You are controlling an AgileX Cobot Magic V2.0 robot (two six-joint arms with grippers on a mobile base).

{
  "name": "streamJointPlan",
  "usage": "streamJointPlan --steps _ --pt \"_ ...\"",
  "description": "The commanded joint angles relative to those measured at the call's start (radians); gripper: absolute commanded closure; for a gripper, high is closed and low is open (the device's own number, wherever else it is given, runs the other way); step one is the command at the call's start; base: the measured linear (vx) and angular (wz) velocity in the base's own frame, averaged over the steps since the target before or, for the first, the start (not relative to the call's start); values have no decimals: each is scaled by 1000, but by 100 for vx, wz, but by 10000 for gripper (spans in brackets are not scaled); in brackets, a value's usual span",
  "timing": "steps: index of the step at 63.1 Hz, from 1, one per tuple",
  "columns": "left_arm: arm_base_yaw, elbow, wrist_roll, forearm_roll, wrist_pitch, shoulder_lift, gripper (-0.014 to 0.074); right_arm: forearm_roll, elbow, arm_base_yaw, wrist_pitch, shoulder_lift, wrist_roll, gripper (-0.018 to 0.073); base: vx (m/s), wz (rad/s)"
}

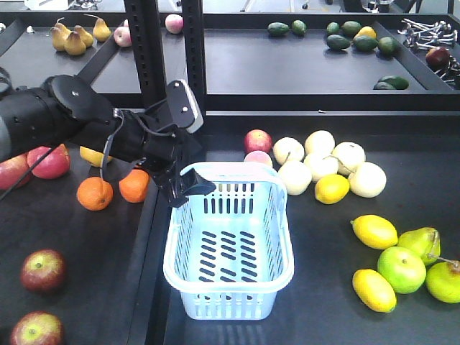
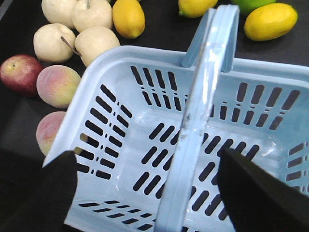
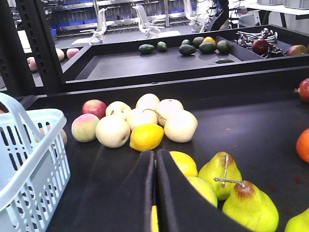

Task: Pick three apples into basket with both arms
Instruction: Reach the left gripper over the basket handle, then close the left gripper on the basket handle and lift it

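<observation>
Beyond the near apple (image 1: 36, 329), left end effector (image 1: 190, 192) hangs spread, empty, over basket (image 1: 228, 305) rim; right end effector (image 3: 155, 159) closed.

— Can any writing, label, brand or number be read?
— None, in any of the three views.
— Not even on the basket (image 1: 228, 287)?
— Its pale walls carry only slots.
— And the grey plate (image 1: 185, 104) on the arm (image 1: 65, 122)?
— It is plain as far as can be seen, and too blurred to show any mark.
</observation>
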Motion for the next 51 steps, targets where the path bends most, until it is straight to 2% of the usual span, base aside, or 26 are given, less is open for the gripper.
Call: streamJointPlan --steps 1,12,19,29,42,51 --pt "-8 -36 3 -37 -29 -24 21 -11 14 -5 -77 -13 -4 568 0 0" --pt "-8 -36 1 -38 -29 32 29 -11 14 -5 -77 -13 -4 568 0 0" --pt "-8 -36 -8 -45 -29 42 83 -11 14 -5 -77 -13 -4 568 0 0" --pt "-8 -36 -10 -59 -15 42 264 -11 14 -5 -77 -13 -4 568 0 0" --pt "-8 -36 -61 -75 65 11 596 -11 14 -5 -77 -13 -4 568 0 0" --pt "-7 -36 -93 -124 156 -60 605 -11 14 -5 -77 -13 -4 568 0 0"
